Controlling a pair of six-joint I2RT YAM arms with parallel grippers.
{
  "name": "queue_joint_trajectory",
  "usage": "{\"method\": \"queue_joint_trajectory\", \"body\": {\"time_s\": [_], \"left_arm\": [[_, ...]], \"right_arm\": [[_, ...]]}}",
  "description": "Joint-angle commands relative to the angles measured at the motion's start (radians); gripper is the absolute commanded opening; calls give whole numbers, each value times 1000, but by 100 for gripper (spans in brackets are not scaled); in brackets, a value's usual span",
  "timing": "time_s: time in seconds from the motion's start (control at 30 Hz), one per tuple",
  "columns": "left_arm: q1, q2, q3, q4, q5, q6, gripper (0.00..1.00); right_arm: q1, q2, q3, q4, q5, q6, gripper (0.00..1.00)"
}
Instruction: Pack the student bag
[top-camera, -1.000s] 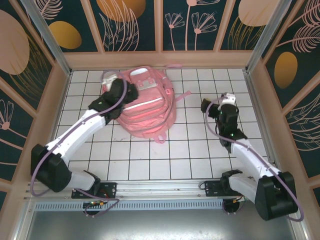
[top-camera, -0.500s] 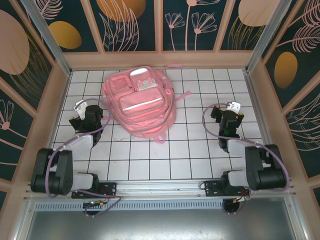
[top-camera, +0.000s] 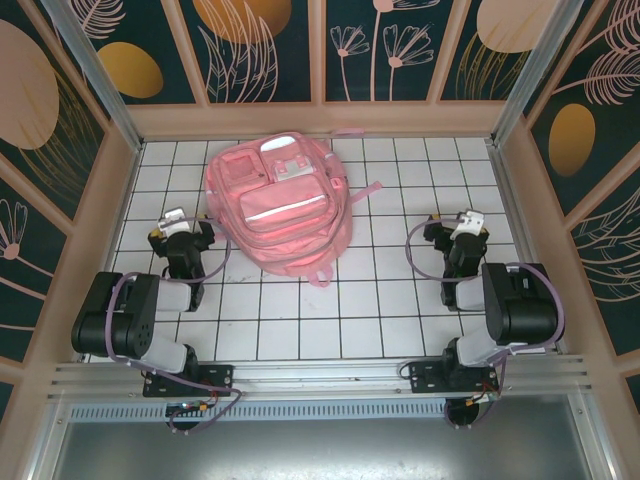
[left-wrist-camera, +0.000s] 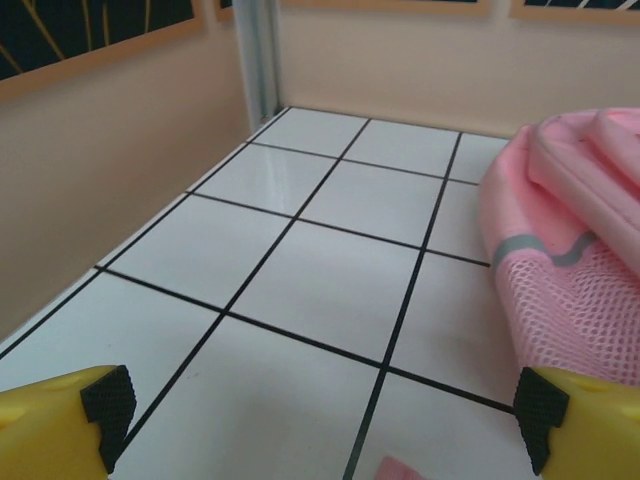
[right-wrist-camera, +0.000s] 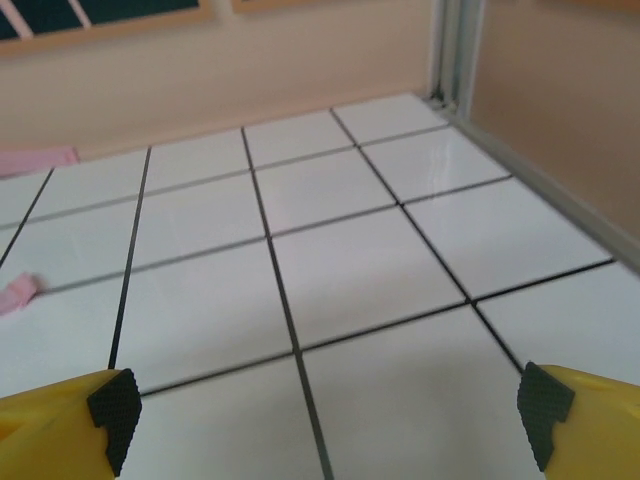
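your student bag (top-camera: 285, 210) lies flat by the far edge of the table (top-camera: 380, 300), left of centre, and with the left gripper (left-wrist-camera: 320, 420) and right gripper (right-wrist-camera: 330, 415) both spread wide and holding nothing, packing looks finished, so your next move is probably just to leave them parked.

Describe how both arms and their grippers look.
Both the left arm and right arm have bulky black joint housings, white link shells and looping mauve cables. Each wrist carries a small white block. The left gripper and right gripper have yellow fingers tipped with black textured pads.
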Motion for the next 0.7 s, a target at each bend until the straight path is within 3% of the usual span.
{"method": "queue_joint_trajectory", "body": {"time_s": [0.0, 0.03, 0.67], "left_arm": [[23, -4, -34, 166, 163, 37, 99], [26, 25, -60, 250, 191, 53, 99], [26, 20, -55, 231, 201, 56, 99]], "right_arm": [[-10, 3, -6, 98, -70, -13, 99], [-10, 10, -11, 123, -68, -16, 99], [-7, 6, -8, 111, -67, -17, 99]]}}
